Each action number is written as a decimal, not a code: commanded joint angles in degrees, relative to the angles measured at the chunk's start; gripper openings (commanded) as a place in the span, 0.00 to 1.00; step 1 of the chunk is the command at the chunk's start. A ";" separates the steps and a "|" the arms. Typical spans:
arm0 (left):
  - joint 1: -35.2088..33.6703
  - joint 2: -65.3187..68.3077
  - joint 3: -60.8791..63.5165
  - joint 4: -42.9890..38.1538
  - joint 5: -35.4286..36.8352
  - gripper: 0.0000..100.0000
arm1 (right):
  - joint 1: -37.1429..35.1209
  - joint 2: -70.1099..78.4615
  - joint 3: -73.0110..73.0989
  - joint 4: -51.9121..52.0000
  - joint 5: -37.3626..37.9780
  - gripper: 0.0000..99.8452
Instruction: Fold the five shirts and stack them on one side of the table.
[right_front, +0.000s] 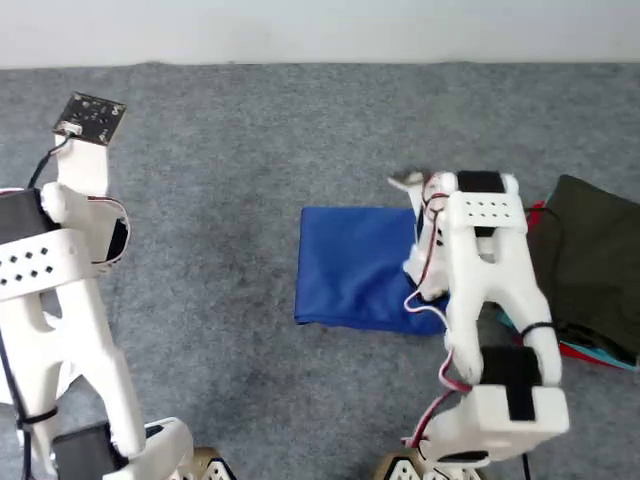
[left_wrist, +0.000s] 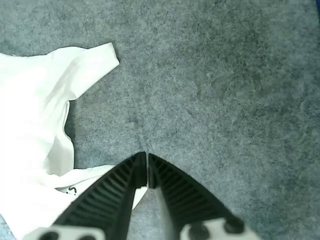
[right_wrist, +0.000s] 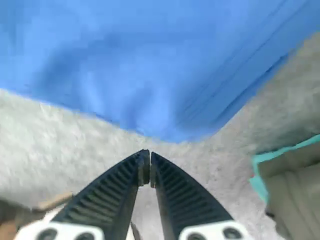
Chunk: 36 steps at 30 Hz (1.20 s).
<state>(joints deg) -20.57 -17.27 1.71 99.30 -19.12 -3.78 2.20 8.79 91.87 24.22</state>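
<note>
Blue shirt (right_front: 355, 267): smooth folded rectangle on grey carpet (right_front: 220, 200)

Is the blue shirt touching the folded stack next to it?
Apart. The right wrist view shows bare grey carpet between the blue shirt and the stack, at its teal edge.

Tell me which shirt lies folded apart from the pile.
The blue fabric shirt, a neat rectangle lying alone; the dark olive fabric shirt tops the pile; the white fabric shirt is unfolded.

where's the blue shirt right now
In the high view the blue shirt lies folded right of centre, its right edge under the right arm, with the shirt stack just beyond.
</note>
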 joint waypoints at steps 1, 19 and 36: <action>-0.44 -2.81 -0.22 1.23 -0.26 0.01 | -1.01 -3.74 -3.87 -4.35 -6.15 0.04; -0.44 -2.90 -0.22 1.23 -0.26 0.01 | -1.27 16.84 -4.13 -19.74 -32.88 0.35; -0.44 -2.90 -0.22 1.23 -0.35 0.01 | -4.35 21.23 -9.23 -16.13 -13.27 0.01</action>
<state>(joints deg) -20.57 -18.15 1.71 99.30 -19.12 -8.09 23.56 2.11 74.11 5.49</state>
